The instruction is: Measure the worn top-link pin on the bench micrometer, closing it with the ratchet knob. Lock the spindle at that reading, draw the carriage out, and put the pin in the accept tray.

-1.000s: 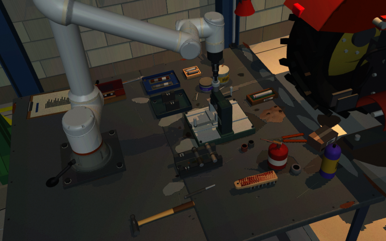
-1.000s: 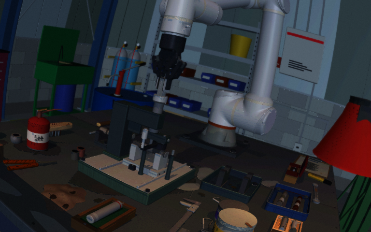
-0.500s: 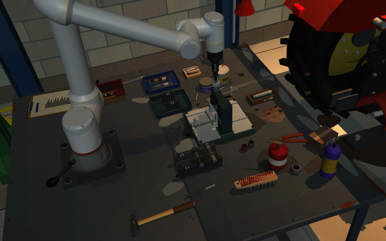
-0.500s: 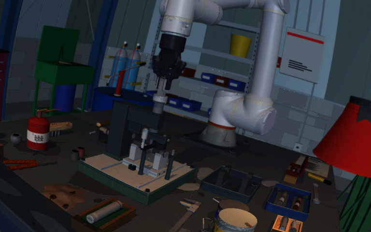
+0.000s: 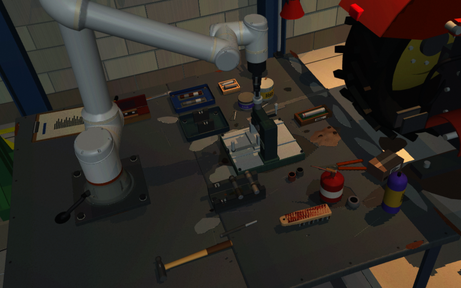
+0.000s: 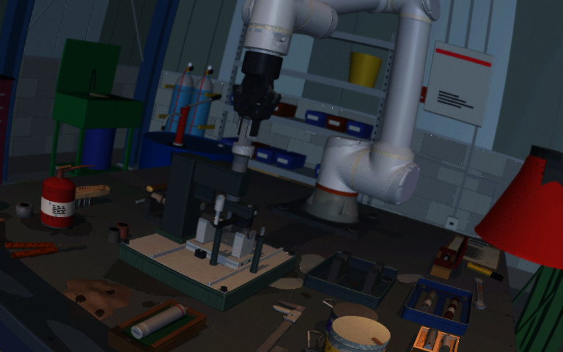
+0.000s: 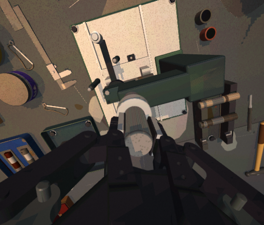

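The ribbed ratchet knob [image 7: 135,127] [image 6: 242,148] [image 5: 257,100] stands upright on top of the bench micrometer's dark green arm [image 7: 167,83] [image 6: 206,174] [image 5: 266,132], above the pale base plate [image 5: 261,143] [image 6: 206,261]. I hold the knob from above in my closed gripper [image 7: 136,127] [image 6: 244,131] [image 5: 257,94]. The carriage with its V-blocks [image 6: 228,244] sits under the arm; I cannot make out the pin on it. A lock lever [image 7: 104,53] lies across the plate. The dark tray [image 5: 203,123] [image 6: 350,277] lies beside the micrometer.
A dark rack [image 5: 237,191] [image 7: 216,115] with two pins sits in front of the micrometer. A blue tray [image 5: 192,97], round tins [image 5: 246,100], a calliper [image 7: 43,56], a red can [image 5: 332,186], a brush [image 5: 305,215] and a hammer [image 5: 193,258] crowd the bench.
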Controlling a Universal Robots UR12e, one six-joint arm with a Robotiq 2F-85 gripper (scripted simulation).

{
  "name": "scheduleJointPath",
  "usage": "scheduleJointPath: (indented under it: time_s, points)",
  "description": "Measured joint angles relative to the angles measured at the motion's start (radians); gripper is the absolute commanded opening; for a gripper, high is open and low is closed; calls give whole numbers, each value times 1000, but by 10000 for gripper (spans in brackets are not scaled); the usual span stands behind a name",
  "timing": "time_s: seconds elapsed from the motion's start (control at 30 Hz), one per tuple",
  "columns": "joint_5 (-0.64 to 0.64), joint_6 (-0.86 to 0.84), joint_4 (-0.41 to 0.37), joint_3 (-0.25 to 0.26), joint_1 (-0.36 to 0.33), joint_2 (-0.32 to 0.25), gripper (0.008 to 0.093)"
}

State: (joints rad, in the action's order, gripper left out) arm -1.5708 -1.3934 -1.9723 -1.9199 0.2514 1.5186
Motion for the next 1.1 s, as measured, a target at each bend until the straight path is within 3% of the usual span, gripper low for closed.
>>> scheduleJointPath:
  time_s: [1.1]
  points:
    - [0,384,0,0,0,0,80]
